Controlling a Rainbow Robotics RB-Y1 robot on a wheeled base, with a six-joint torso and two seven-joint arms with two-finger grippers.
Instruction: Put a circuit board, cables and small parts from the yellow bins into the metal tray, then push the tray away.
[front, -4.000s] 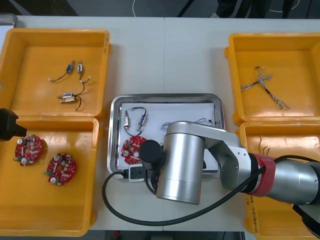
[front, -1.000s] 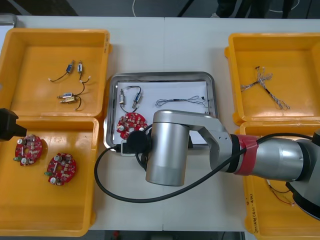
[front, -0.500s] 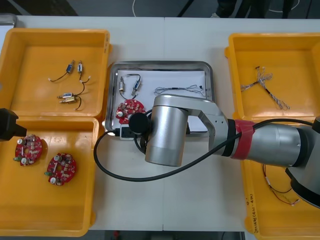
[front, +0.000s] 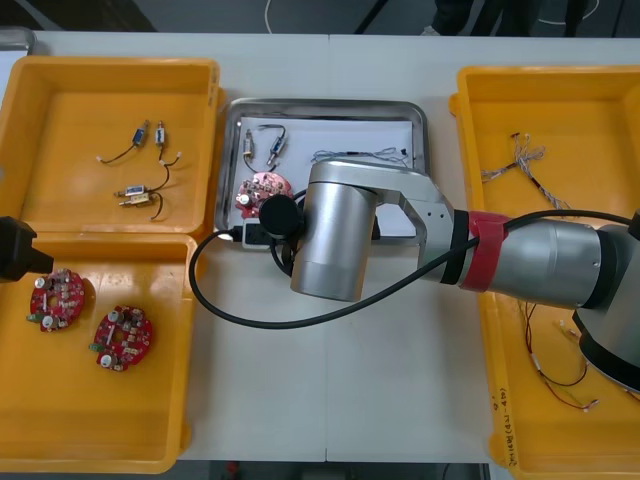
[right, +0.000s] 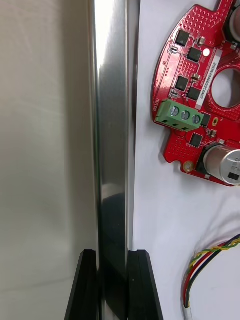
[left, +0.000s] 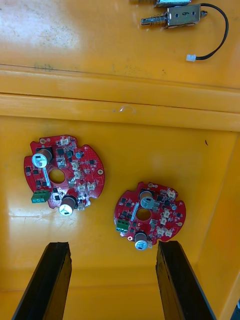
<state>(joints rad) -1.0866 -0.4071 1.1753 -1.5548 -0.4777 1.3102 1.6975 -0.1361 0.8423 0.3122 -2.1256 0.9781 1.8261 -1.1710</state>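
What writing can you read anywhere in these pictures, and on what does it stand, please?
"MOTOR", seemingly: on the circuit board in the tray, beside its green connector.
Its white strip: too small to read.
Print on the right near bin: too small to read.

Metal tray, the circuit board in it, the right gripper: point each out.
metal tray (front: 330, 103): front view, its far rim.
circuit board (front: 260, 187): front view, the board's red middle.
right gripper (right: 112, 256): right wrist view, midway between fingertips, shut on the tray's rim.

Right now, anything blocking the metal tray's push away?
Nothing visible: bare light table beyond the shiny metal tray's far rim. Right gripper's fingers clamp its near rim; left gripper hovers over a yellow bin.
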